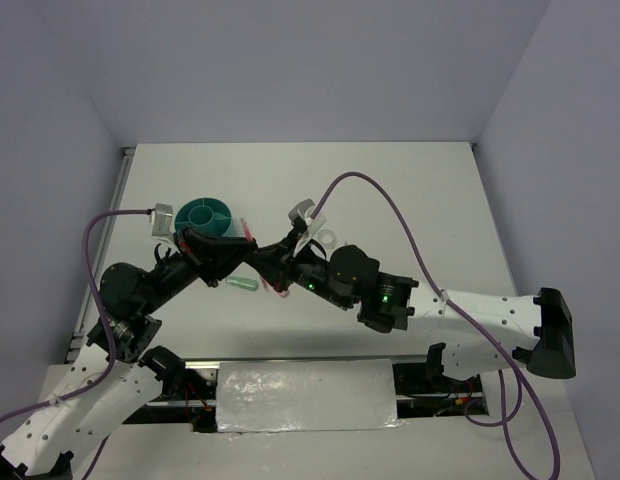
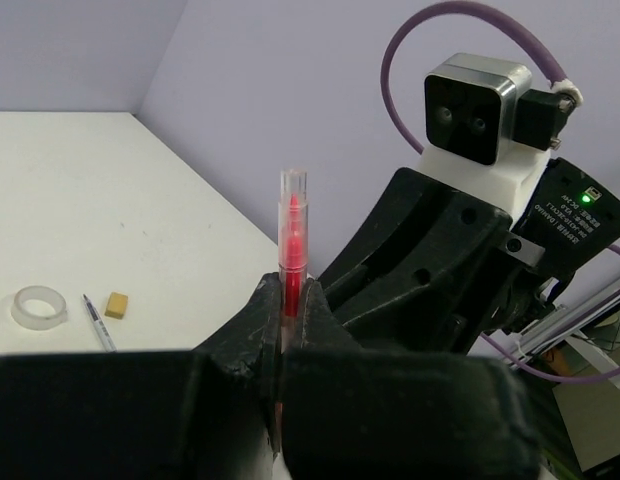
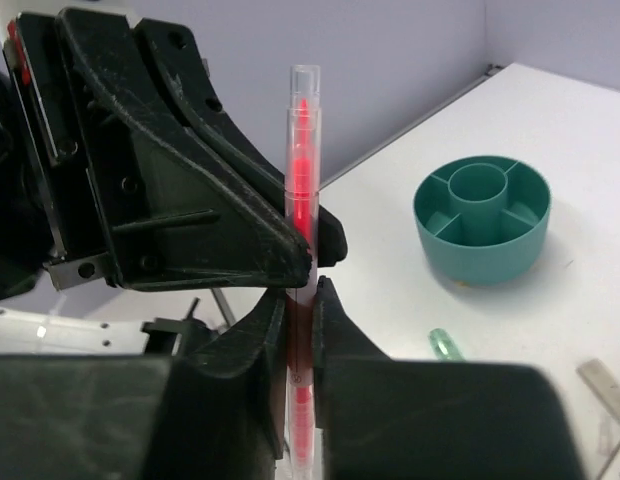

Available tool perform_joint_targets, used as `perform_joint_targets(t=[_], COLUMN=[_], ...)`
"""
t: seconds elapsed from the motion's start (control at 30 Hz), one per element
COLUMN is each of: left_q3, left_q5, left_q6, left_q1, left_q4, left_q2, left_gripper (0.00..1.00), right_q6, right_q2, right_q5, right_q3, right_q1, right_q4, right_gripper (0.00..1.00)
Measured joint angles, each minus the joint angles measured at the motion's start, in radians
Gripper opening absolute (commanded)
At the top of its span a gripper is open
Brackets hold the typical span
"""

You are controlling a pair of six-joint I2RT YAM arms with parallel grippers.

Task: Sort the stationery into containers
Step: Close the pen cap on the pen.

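The red-pink pen (image 1: 249, 232) is off the table, between both grippers. My left gripper (image 1: 240, 258) is shut on it; in the left wrist view the pen (image 2: 292, 245) stands up out of the closed gripper (image 2: 293, 290). My right gripper (image 1: 265, 262) is shut on the same pen (image 3: 302, 170) right beside the left fingers, as the right wrist view shows (image 3: 301, 290). The teal organiser cup (image 1: 205, 226) stands just behind, and no item shows in it (image 3: 480, 255). A mint-green eraser (image 1: 242, 285) lies below the grippers. The pink eraser is not visible.
A clear tape ring (image 2: 40, 306), a thin grey pen (image 2: 98, 325) and a tan block (image 2: 116, 304) lie on the white table behind the right arm. A grey block (image 3: 602, 388) lies near the mint-green eraser (image 3: 445, 345). Purple cables arc over both arms.
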Motion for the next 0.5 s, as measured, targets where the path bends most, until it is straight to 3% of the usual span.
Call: perform_joint_targets(t=[0.07,0.2,0.23,0.27,0.5], left_q3=[0.000,0.001,0.003,0.008,0.100], left_q5=[-0.003,-0.005,-0.004,-0.002,-0.010], left_q6=[0.000,0.004,0.003,0.009,0.061], left_q1=[0.000,0.000,0.000,0.000,0.000], left_q4=[0.002,-0.002,-0.007,-0.014,-0.101], left_q2=[0.001,0.002,0.002,0.003,0.017], left_gripper=[0.05,0.50,0.55,0.66,0.73], right_q6=[0.005,0.010,0.010,0.010,0.010], right_q2=[0.001,0.000,0.001,0.001,0.000], right_q5=[-0.008,-0.008,-0.008,-0.007,-0.001], right_q3=[0.000,0.000,0.000,0.000,0.000], right_q1=[-0.004,-0.004,-0.004,-0.004,-0.004], right_q4=[0.000,0.000,0.000,-0.001,-0.007], right_gripper=[0.00,0.00,0.00,0.00,0.00])
